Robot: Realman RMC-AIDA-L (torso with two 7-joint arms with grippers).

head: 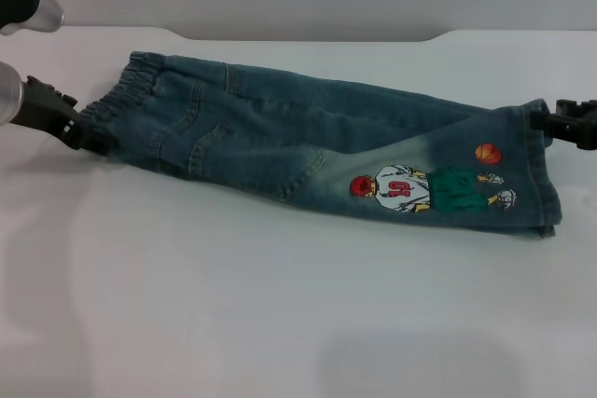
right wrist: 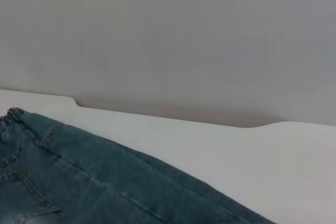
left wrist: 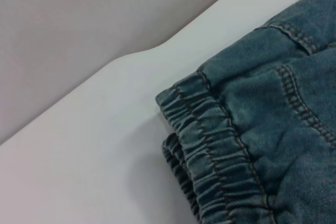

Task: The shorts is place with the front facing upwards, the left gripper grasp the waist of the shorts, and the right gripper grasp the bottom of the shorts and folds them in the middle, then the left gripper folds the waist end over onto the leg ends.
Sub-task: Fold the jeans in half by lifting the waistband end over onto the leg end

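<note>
Shorts (head: 308,142) lie on the white table (head: 233,305), already doubled lengthwise, printed leg on top; judged: first fold done, waist-over-legs fold still to do. Left gripper (head: 79,128) is at the waistband (head: 131,90), right gripper (head: 550,123) at the leg hems (head: 546,174); the left is open, not clamped; whether the right is clamped on denim, cannot tell. Count: one pair of shorts, two grippers.
</note>
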